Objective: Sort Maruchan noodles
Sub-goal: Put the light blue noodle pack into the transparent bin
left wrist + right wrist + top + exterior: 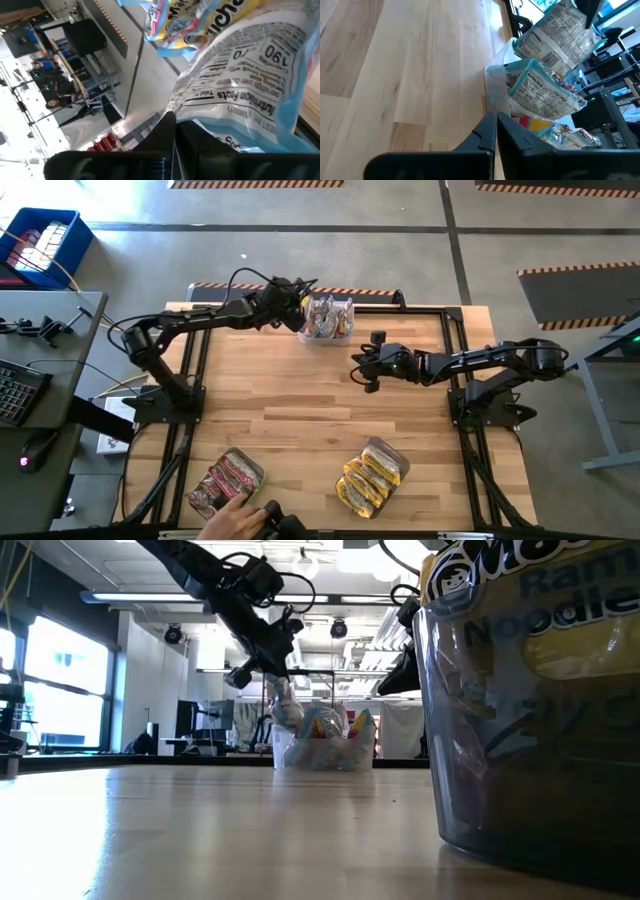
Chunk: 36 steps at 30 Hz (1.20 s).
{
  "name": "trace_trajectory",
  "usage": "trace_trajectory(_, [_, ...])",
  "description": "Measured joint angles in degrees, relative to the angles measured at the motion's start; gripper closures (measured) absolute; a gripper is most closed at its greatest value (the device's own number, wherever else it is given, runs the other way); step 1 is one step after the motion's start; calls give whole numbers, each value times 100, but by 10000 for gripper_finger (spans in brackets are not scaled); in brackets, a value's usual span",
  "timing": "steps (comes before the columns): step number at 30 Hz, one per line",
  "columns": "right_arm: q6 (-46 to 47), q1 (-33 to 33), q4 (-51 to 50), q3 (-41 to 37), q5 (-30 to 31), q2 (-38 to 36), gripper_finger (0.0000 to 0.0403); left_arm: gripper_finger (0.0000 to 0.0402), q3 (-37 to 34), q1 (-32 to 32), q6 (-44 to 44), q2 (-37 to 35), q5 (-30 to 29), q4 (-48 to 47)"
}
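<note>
High view: left gripper (302,308), jaws clamped on a packet (318,311), should let it go into the tub (327,332); right gripper (362,366) waits, jaws together.

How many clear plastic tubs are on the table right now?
3. One tub at the far edge, beside the left pincer; one at the near left corner; one at the near right. None seems hidden.

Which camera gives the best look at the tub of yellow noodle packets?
The high view: the yellow tub shows whole, near the table's front edge. The low view has it huge and cut off at the picture's right. Neither wrist view shows it.
</note>
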Motion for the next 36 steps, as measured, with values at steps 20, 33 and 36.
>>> trace_trajectory(20, [143, 2, 0, 0, -159, 0, 403, 401, 0, -147, -623, 379, 170, 145])
trace_trajectory(33, [145, 2, -45, 0, -152, 0, 403, 401, 163, -316, -2255, 342, -89, 150])
trace_trajectory(36, [145, 2, -63, 0, -151, 0, 403, 401, 208, -241, -2702, 335, 101, -181])
